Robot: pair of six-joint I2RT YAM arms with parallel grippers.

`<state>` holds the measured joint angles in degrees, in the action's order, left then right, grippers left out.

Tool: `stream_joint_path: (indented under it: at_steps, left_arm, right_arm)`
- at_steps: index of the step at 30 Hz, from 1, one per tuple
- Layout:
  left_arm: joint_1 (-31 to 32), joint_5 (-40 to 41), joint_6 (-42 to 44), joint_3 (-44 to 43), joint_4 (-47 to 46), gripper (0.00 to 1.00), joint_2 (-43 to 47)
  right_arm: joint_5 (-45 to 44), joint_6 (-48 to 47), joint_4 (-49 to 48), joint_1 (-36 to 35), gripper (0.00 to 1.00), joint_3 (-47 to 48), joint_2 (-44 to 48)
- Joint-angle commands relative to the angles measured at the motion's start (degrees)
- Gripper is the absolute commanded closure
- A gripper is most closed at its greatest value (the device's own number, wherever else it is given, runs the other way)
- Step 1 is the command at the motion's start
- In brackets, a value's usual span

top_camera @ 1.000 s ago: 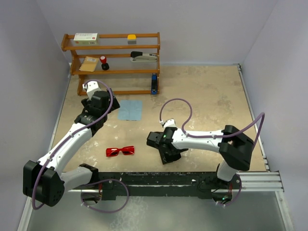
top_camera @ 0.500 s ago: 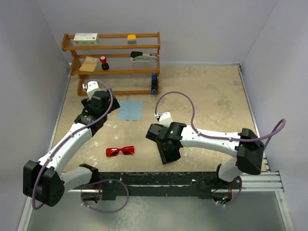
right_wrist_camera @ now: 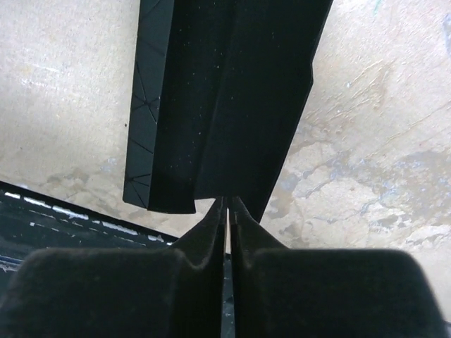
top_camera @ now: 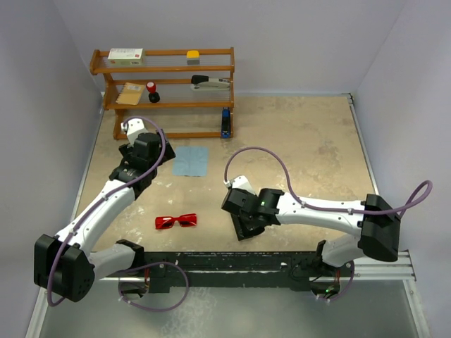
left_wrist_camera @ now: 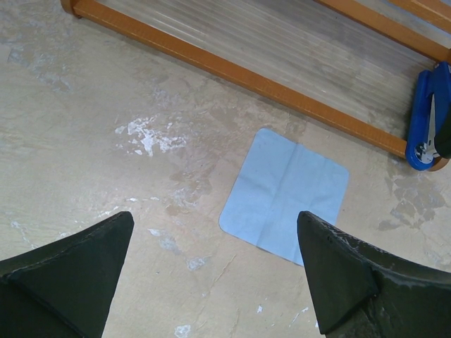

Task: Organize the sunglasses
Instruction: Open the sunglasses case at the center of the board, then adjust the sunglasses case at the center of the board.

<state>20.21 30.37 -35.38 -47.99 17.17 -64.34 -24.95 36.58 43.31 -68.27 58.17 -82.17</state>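
Note:
The red sunglasses [top_camera: 176, 221] lie on the table near the front, left of centre, with nothing touching them. The long black case [top_camera: 248, 227] lies to their right; in the right wrist view the case [right_wrist_camera: 211, 105] fills the upper middle. My right gripper [top_camera: 242, 211] is at the case's near end. Its jaws [right_wrist_camera: 227, 201] are closed to a thin slit at the case's edge, apparently pinching its flap. My left gripper [top_camera: 141, 158] hovers open and empty [left_wrist_camera: 215, 222] just left of the light blue cloth [top_camera: 192, 161], which also shows in the left wrist view [left_wrist_camera: 285, 193].
A wooden shelf rack [top_camera: 169, 69] with small items stands at the back left. A blue stapler [top_camera: 225, 123] leans at its right foot and shows in the left wrist view [left_wrist_camera: 426, 116]. The black front rail [top_camera: 232, 264] runs just in front of the case.
The right arm's elbow has swung out to the right and its wrist has shifted along the case. The case, the sunglasses and the left arm have not moved.

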Motion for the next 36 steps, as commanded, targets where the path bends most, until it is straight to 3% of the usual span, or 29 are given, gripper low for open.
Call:
stream_joint_path:
  at_steps: [1, 16, 36]
  left_arm:
    - [-0.72, 0.83, 0.22, -1.04, -2.86, 0.03, -0.40]
    - [-1.81, 1.55, 0.62, -1.07, -2.03, 0.03, -0.20]
    - [-2.61, 2.19, 0.92, -0.92, -0.54, 0.03, 1.93]
  right_arm:
    - [3.26, -2.68, -2.71, -0.58, 0.97, -1.57, 1.97]
    - [8.33, -5.01, -10.64, -4.84, 1.00, -4.36, -4.03]
    - [9.73, -4.79, -16.21, -6.18, 1.00, 2.59, -13.81]
